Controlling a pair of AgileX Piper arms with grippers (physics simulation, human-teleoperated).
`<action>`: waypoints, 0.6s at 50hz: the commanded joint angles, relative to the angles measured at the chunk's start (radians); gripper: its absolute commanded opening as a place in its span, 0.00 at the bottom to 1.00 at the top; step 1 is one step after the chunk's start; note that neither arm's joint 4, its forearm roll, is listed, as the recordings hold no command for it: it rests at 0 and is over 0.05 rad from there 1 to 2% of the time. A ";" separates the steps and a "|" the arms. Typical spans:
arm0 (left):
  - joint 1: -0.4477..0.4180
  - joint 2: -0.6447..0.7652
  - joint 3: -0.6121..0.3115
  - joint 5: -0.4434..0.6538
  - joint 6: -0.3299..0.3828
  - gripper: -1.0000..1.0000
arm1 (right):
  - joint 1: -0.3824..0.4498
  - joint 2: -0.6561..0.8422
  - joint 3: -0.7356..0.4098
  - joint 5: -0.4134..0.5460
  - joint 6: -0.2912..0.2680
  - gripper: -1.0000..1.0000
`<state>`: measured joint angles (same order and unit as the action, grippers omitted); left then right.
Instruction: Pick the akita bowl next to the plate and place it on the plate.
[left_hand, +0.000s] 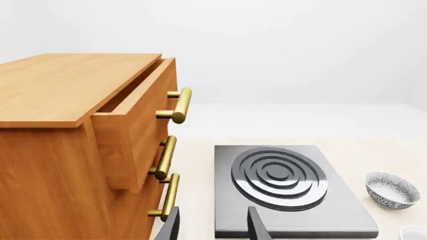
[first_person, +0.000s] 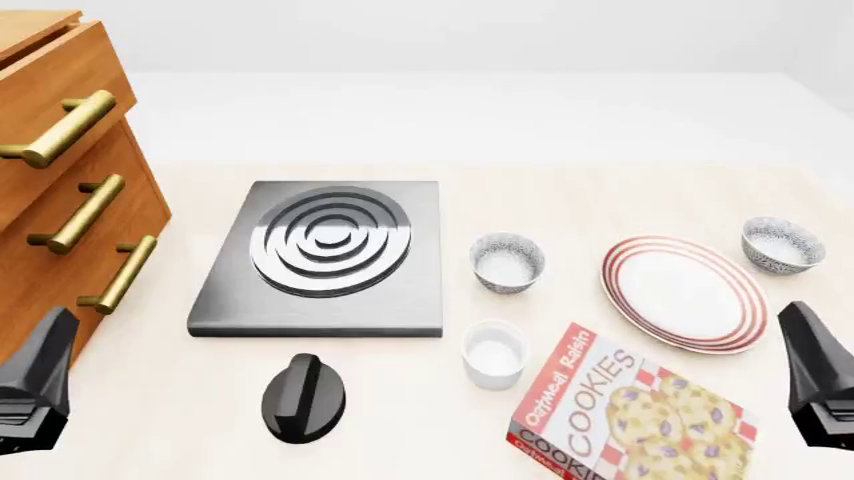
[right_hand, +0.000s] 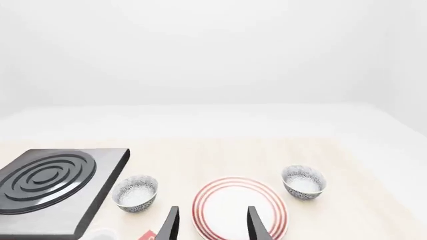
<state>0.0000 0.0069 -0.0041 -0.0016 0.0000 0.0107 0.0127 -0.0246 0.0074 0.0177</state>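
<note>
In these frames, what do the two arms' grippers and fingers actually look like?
Little of either arm shows. In the front view, the left gripper and right gripper are matte black, angular, tapering blocks with faint horizontal seams. Each wrist view shows two slim, dark grey, pointed fingers. No cables or markings are visible.

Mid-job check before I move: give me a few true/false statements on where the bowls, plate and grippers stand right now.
1. The plate holds a bowl. False: it is bare.
2. One akita bowl sits just beyond the plate's right edge. True.
3. The right gripper is shut on a bowl. False: open, holding nothing.
4. A second speckled bowl stands between the stove burner and the plate. True.
5. The left gripper is open. True.
</note>
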 joint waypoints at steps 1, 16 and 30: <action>0.000 0.000 0.000 0.000 0.000 1.00 | 0.012 0.018 -0.024 -0.004 0.006 1.00; 0.000 0.000 0.000 0.000 0.000 1.00 | 0.038 0.148 -0.090 -0.091 0.026 1.00; 0.000 0.000 0.000 0.000 0.000 1.00 | 0.038 0.300 -0.119 -0.230 0.023 1.00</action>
<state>0.0000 0.0073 -0.0043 -0.0017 0.0000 0.0450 0.2147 -0.1212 -0.1362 0.0405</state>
